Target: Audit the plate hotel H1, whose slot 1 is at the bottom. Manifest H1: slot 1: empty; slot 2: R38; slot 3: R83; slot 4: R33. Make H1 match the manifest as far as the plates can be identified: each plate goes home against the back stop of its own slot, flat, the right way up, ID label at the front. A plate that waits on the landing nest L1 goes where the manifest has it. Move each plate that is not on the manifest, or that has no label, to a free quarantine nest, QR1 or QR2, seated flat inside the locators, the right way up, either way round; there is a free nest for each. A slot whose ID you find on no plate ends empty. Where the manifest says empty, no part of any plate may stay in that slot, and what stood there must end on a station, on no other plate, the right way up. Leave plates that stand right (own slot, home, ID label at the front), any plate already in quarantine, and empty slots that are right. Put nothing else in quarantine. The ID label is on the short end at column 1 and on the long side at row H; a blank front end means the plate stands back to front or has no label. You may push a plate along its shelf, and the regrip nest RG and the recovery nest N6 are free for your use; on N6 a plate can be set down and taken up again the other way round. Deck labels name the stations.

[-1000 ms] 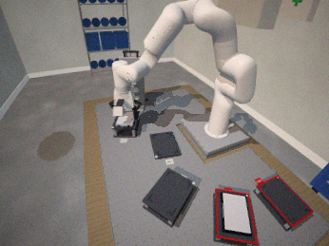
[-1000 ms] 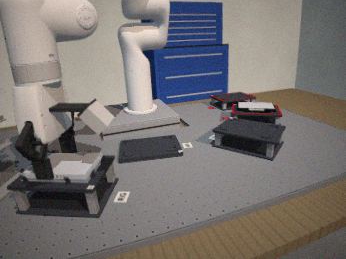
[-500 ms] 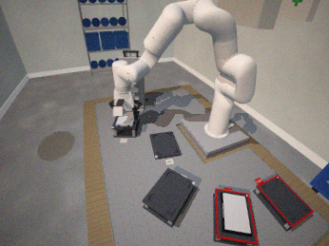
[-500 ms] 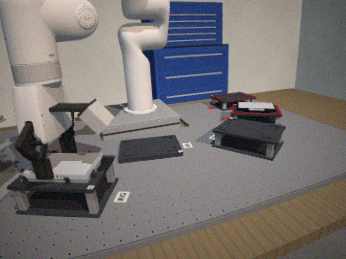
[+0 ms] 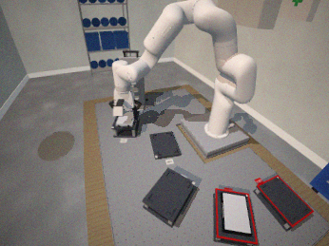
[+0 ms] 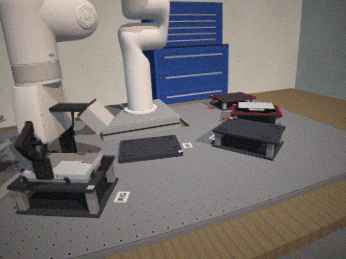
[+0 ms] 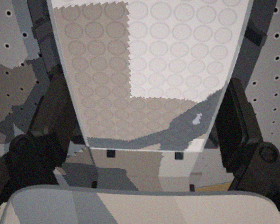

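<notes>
A white plate (image 6: 75, 168) lies on the raised regrip nest (image 6: 62, 191), marked by the RG deck label (image 6: 121, 196), at the left of the deck. My gripper (image 6: 37, 156) stands over the plate's end, and its dark fingers are shut on the plate's two long sides. In the wrist view the plate (image 7: 150, 53) fills the frame, wells up, with a finger on each side of my gripper (image 7: 140, 153). In the top view the gripper (image 5: 125, 111) is above the same nest (image 5: 125, 126). The plate hotel (image 6: 70, 112) stands just behind and is mostly hidden by the arm.
A flat dark nest (image 5: 164, 144) lies mid-deck. A raised dark nest (image 5: 170, 195) is nearer the front. One red-framed quarantine nest (image 5: 235, 215) holds a white plate, and the other (image 5: 283, 200) is bare. The arm's base (image 5: 219, 134) stands at the right.
</notes>
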Tool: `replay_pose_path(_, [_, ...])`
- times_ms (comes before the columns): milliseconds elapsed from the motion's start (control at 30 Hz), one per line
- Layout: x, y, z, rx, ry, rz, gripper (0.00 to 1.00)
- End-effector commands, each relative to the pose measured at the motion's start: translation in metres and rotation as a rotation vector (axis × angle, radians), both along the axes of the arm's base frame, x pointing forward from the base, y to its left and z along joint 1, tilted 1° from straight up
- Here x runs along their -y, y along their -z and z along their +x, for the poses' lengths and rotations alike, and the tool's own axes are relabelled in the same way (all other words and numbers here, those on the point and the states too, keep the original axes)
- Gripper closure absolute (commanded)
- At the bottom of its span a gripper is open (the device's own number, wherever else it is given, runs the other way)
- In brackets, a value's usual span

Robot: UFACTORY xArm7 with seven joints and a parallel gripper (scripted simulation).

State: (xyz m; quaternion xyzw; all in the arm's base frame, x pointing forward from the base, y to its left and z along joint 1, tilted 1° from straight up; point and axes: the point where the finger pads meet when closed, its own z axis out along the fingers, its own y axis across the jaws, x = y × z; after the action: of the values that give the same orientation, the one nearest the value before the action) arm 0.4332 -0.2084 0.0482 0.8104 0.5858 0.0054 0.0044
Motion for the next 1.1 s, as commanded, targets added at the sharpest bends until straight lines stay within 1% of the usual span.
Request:
replay_pose_path(0, [0.001, -0.004, 0.001, 0.004, 0.0, -0.001, 1.0])
replay_pose_path(1067, [0.001, -0.022, 0.001, 0.004, 0.0, -0.001, 1.0])
